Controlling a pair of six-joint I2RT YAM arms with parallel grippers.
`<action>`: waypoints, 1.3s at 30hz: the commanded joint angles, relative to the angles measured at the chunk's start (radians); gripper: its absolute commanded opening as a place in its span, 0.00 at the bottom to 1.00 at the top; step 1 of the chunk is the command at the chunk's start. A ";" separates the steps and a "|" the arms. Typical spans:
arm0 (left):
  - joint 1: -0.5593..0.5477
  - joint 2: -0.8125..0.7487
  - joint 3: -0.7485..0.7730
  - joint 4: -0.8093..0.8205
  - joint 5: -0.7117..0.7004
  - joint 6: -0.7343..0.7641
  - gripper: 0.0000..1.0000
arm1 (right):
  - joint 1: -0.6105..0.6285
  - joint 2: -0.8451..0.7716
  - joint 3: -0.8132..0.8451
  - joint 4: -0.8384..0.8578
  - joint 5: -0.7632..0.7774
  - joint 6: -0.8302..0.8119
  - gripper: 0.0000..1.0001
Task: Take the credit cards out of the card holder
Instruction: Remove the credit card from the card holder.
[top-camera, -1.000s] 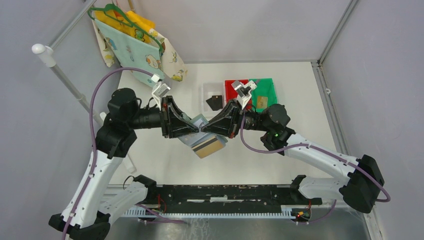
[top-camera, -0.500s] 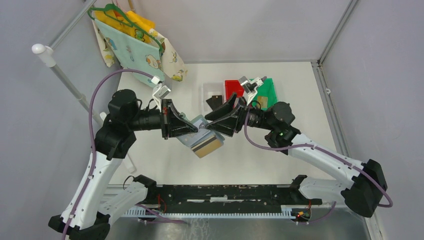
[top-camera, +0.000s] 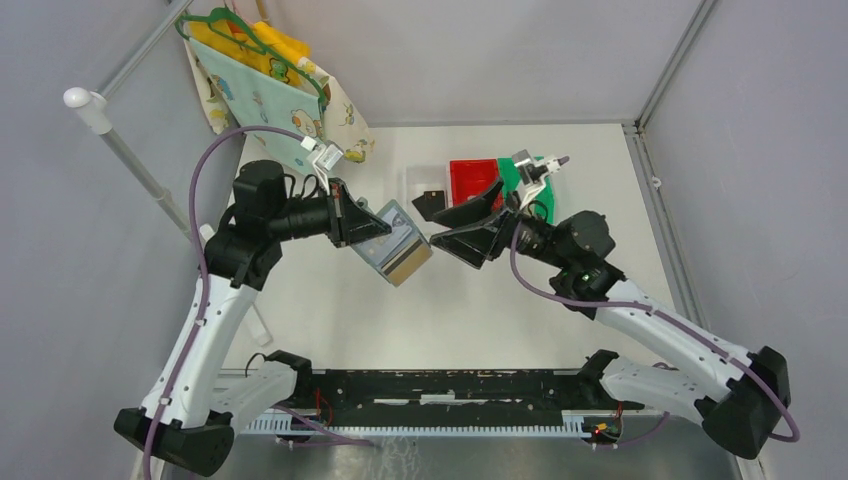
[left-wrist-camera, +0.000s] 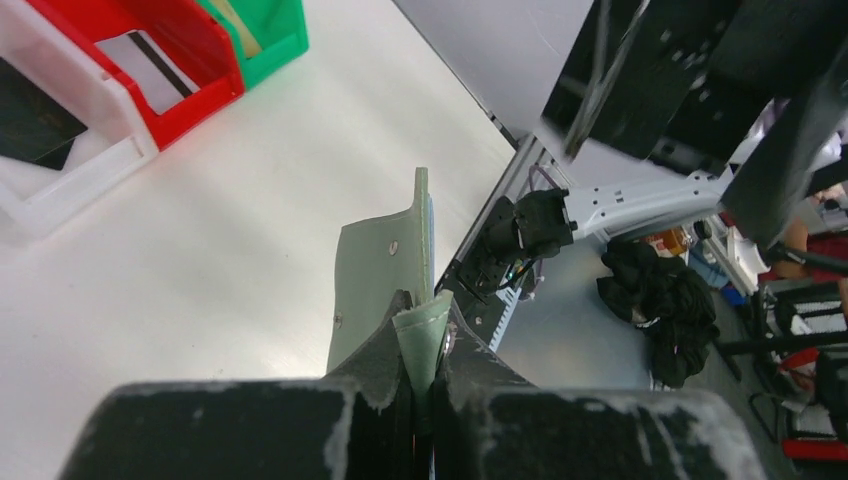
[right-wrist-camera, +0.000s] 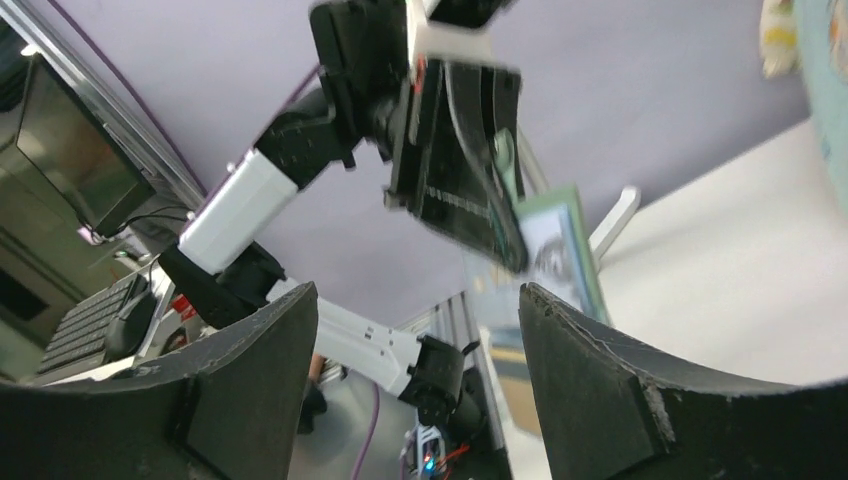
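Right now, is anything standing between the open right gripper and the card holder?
Nothing visible does. The card holder, pinched in the left gripper above the table, faces the right gripper with only open air between them.

Left wrist: card holder (left-wrist-camera: 380, 270) edge-on, pockets unseen, lower end hidden between left gripper (left-wrist-camera: 420, 335) fingers. Black object (left-wrist-camera: 30, 120) cut by left edge; red bin (left-wrist-camera: 200, 60), green bin (left-wrist-camera: 280, 30) by top edge. Top view: credit cards (top-camera: 408, 265) in holder too small to count; green bin at worktop's far edge partly behind right arm. Right wrist: holder blurred, lower end behind right gripper (right-wrist-camera: 418, 300) finger.
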 joint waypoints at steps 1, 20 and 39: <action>0.083 0.024 0.022 0.102 0.110 -0.099 0.02 | 0.003 0.073 -0.096 0.214 -0.060 0.170 0.79; 0.145 0.018 0.011 0.190 0.189 -0.199 0.02 | 0.100 0.309 -0.112 0.561 -0.032 0.326 0.73; 0.145 -0.001 0.005 0.227 0.201 -0.250 0.02 | 0.122 0.426 -0.023 0.630 0.001 0.375 0.67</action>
